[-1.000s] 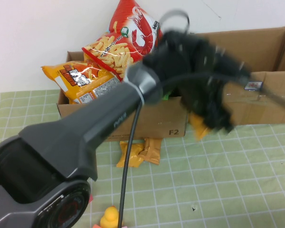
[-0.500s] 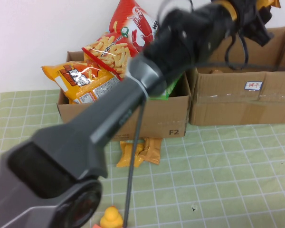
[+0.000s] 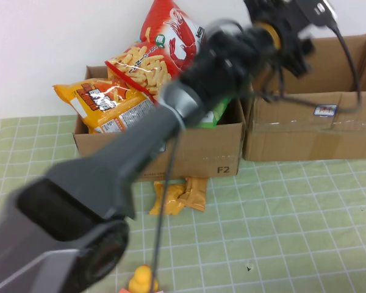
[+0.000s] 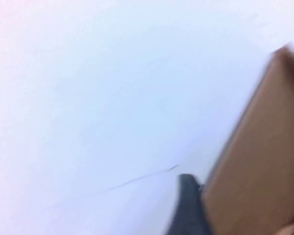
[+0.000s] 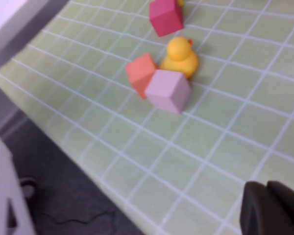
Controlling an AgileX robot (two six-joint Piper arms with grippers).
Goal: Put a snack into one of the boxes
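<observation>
We are reaching our left arm far across the surface [image 3: 305, 207], and the left gripper [image 3: 291, 27] is hanging high above the right cardboard box [image 3: 348, 131] at the far right edge. Its jaws are standing mostly open and are closing, though the wrist and cables are hiding them in the high view and the left wrist view is giving just a blurred finger against the white wall [image 4: 112, 88] and a brown box flap [image 4: 257, 161].

The left cardboard box [image 3: 216, 155] is sitting at the far edge, just beside the right one. It is holding a red shrimp-chip bag and an orange snack bag [image 3: 104, 104], both sticking up above its rim. An orange snack packet [image 3: 180, 195] is lying flat on the surface right at the front wall of this box.

The right gripper [image 5: 272, 208] is hovering over the near edge of the surface, its jaws appearing closed together with nothing between them. Near it a yellow rubber duck [image 5: 181, 58] is touching a pink cube [image 5: 168, 90], an orange cube [image 5: 141, 73] is touching that pink cube, and a magenta cube [image 5: 165, 17] is standing close by.
</observation>
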